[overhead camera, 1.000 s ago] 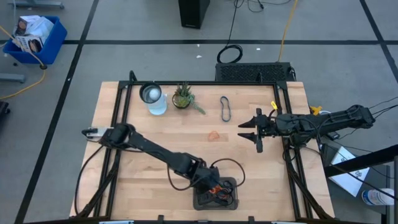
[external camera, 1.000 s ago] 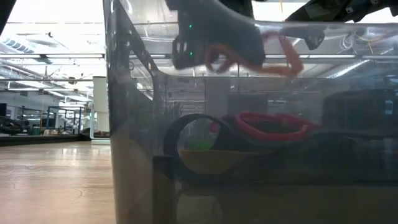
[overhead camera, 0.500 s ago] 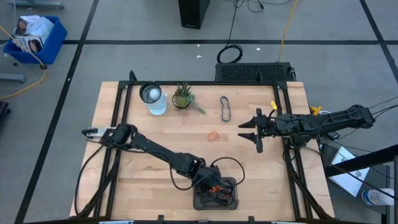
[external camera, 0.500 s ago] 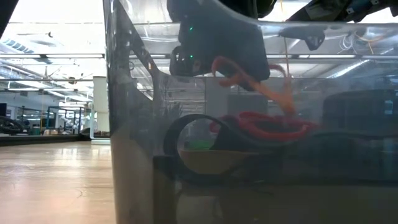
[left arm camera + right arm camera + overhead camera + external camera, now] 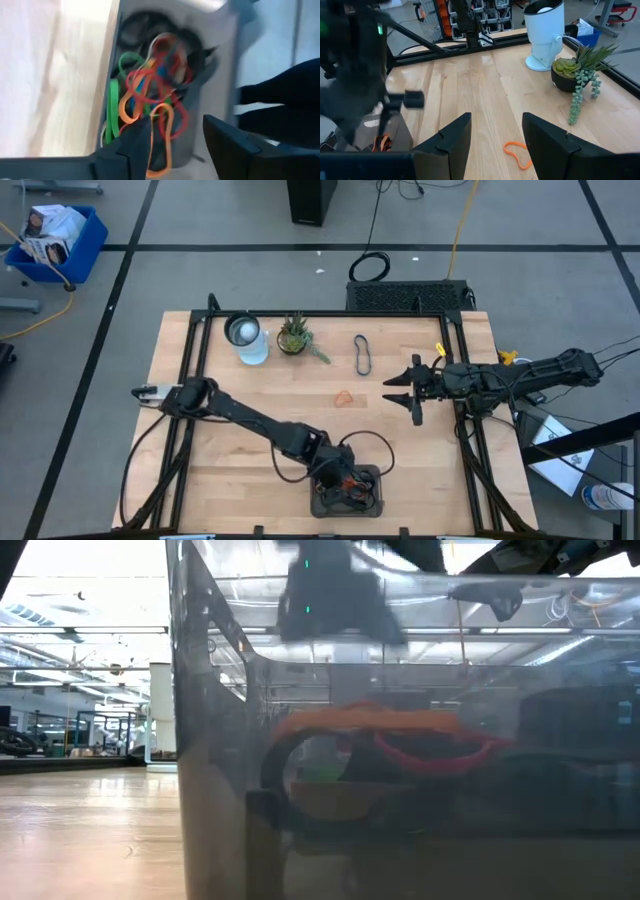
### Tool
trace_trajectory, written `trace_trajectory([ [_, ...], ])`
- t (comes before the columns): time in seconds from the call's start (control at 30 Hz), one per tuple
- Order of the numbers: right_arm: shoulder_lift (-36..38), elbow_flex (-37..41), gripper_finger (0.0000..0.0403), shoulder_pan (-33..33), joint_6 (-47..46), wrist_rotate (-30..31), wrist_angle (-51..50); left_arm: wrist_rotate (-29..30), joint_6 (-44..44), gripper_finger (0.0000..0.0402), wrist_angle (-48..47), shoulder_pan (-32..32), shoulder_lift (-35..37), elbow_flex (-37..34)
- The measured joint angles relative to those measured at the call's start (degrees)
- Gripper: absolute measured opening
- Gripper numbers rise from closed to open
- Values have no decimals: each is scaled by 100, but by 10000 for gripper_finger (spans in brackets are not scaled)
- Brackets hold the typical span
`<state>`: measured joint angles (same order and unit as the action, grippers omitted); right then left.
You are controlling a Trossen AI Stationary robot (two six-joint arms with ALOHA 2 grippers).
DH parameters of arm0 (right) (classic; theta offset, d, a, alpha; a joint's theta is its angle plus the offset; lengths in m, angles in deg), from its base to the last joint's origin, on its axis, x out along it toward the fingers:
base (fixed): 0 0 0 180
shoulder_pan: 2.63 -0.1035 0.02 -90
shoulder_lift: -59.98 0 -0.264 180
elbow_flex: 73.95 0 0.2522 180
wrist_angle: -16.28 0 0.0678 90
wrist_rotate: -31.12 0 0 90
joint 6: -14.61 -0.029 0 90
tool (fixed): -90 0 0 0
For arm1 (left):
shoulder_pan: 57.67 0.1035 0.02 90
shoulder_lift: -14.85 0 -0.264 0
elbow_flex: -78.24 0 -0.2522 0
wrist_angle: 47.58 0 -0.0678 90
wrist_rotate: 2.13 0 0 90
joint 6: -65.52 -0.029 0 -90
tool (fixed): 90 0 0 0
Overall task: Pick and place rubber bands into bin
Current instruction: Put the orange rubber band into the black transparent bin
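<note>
The dark grey bin [image 5: 347, 498] stands at the table's near edge and holds several rubber bands [image 5: 150, 75] in red, green, orange and black. My left gripper [image 5: 344, 479] hovers open just above it. An orange band [image 5: 163, 131] lies in the bin below the gap between the fingers; in the low view this orange band [image 5: 360, 721] lies flat across the red ones. On the table lie a black band [image 5: 362, 354] toward the far edge and an orange band [image 5: 345, 397] in the middle. My right gripper [image 5: 402, 390] waits open at the right, above the table.
A white jug [image 5: 245, 337] and a small potted plant [image 5: 296, 337] stand at the table's far edge. Black frame rails [image 5: 190, 380] run along the left and right sides. A blue crate [image 5: 55, 240] and a coiled black cable [image 5: 370, 267] lie on the floor beyond.
My left gripper has opened over the bin and let go of the orange band. The band first hung from the fingers by its middle, then fell, and now lies flat on the other bands in the bin.
</note>
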<state>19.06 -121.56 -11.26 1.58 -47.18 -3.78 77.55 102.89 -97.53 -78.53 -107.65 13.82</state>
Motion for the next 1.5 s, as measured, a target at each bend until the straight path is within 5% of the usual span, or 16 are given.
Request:
trace_trajectory([
  [0.23,0,0,172,0,0,-2,3,104,-646,204,5,203,994,2],
  [0.43,0,4,174,0,-1,-2,82,771,-1725,198,-29,371,2091,7],
  [0.8,-29,-3,171,3,36,521,630,573,-3337,200,-516,1011,4055,-277],
  [1.07,-757,-882,171,220,721,918,612,535,-3452,203,-99,1673,5728,-2054],
  [1.37,-2725,-2375,171,1090,67,911,-1611,539,-3118,203,1399,2067,7615,-4697],
  [1.5,-3442,-2542,171,1397,48,843,-1792,538,-3001,203,1726,2119,8071,-5454],
])
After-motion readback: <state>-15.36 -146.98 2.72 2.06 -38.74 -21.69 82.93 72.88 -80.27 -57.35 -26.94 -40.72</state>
